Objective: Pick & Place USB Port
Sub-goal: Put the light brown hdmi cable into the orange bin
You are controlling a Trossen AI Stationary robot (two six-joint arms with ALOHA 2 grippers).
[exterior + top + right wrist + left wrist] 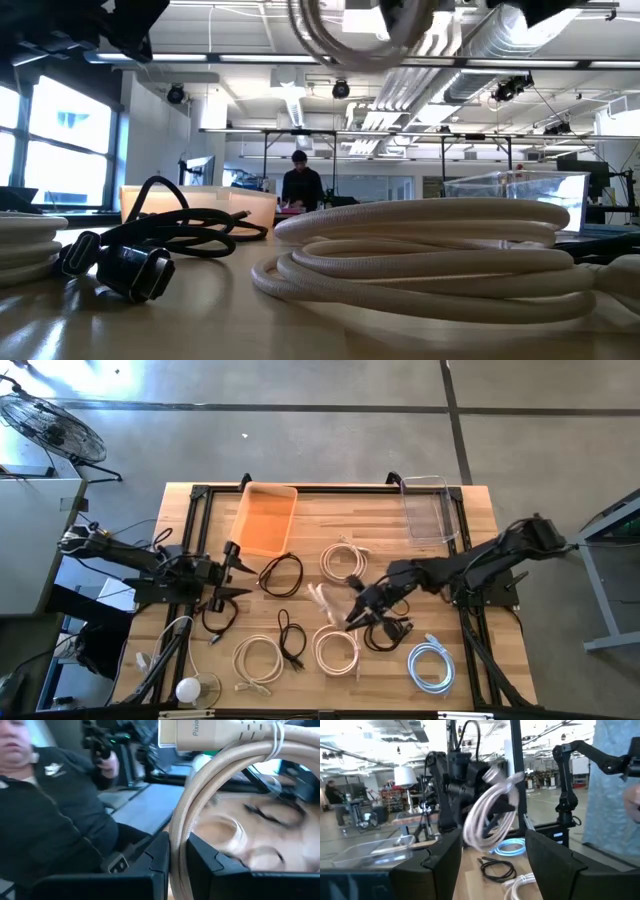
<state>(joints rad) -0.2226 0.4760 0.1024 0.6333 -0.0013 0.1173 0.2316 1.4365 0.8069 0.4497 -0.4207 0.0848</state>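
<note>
Gripping a coiled white cable [210, 815] between its fingers, the right gripper [356, 612] holds it lifted off the table [470, 660], presumably for carrying to a bin, while the left gripper [243, 570] waits open at the left side.

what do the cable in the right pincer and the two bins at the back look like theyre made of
The cream cable shut in the right pincer looks sheathed in woven fabric: matte, finely textured, with a smooth plastic plug. The orange bin seems opaque plastic with a soft, even sheen. The clear bin looks like transparent hard plastic, since the wooden table shows through it.
</note>
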